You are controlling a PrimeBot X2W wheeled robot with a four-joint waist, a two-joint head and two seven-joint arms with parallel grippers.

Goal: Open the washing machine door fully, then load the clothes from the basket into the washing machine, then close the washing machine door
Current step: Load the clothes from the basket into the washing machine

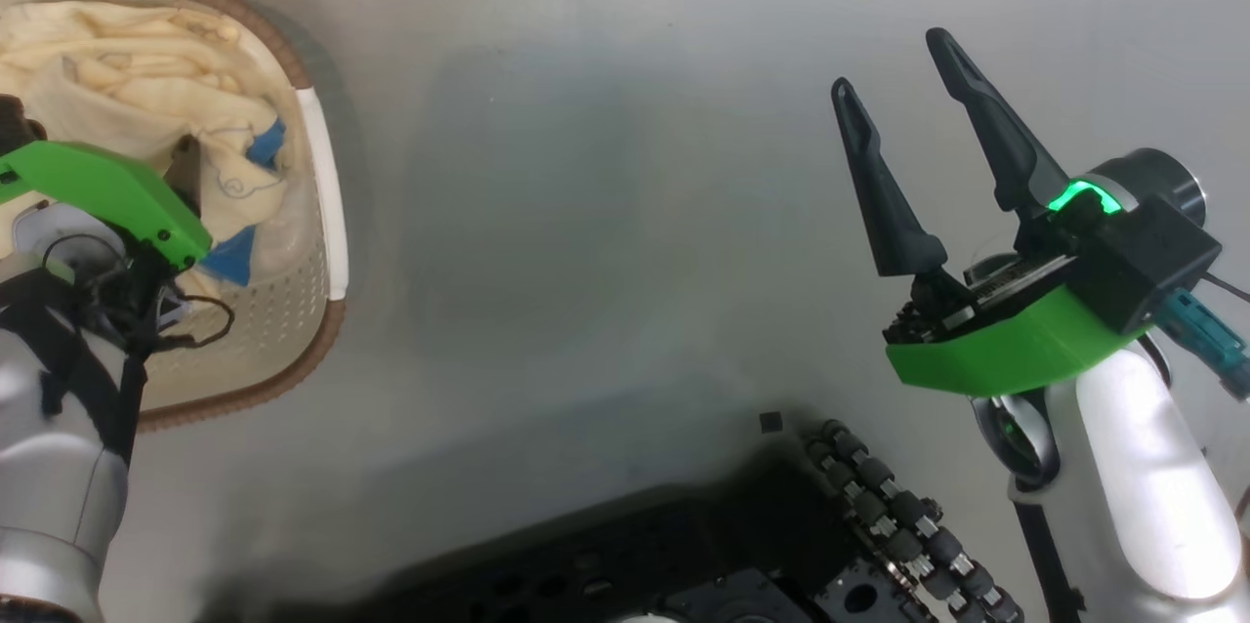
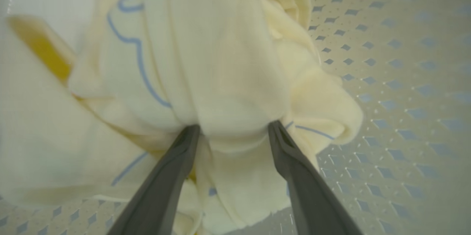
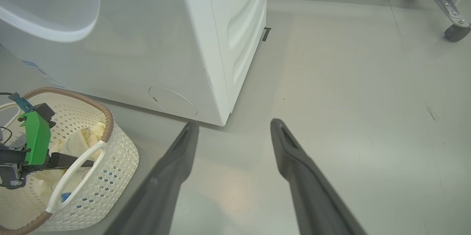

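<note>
Left gripper (image 2: 233,126) down in the basket (image 1: 293,57), right gripper (image 1: 891,62) over bare floor (image 1: 586,213).

The floor is smooth and grey. The white washing machine (image 3: 165,43) stands on it just beyond the basket, and a caster wheel (image 3: 456,32) sits off by the far wall. The basket stands upright, mouth up, its long axis running left to right, with a white handle (image 1: 327,193) on the side facing the right gripper. The left gripper reaches inside it with its fingers spread wide and not clamped; a fold of the cream clothes (image 2: 206,62) bulges between them, touching both. Well apart to the basket's right, the right gripper hangs with its fingers spread and nothing between them.
</note>
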